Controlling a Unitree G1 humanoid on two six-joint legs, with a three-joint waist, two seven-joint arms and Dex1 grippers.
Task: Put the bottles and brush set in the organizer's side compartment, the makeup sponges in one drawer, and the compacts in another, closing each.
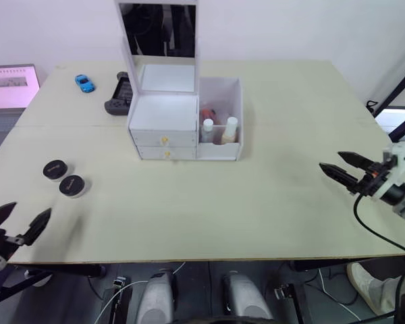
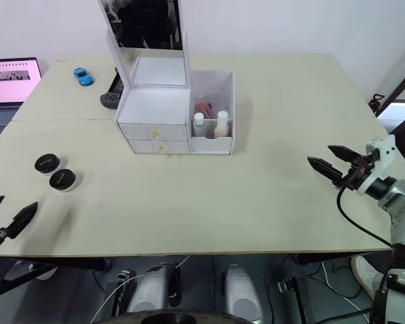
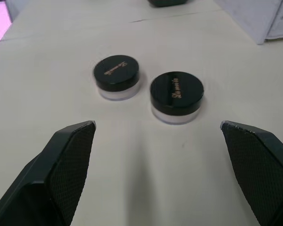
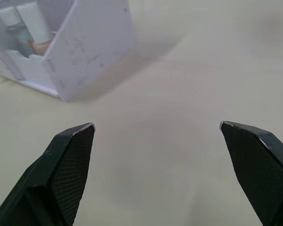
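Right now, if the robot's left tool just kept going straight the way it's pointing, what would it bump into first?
Probably the nearer compact: the open left tool points over bare table toward the two compacts, and the other compact sits a little farther off. Depth is hard to judge, so it could pass just over them.

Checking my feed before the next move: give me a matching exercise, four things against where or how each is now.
Things:
1. compacts
2. bottles
3. drawers
4. toy car

States:
A. shut
B. far left of the table, beyond the organizer
C. standing in the side compartment
D. on the table near the open left hand

Pairs: 1-D, 2-C, 3-A, 4-B
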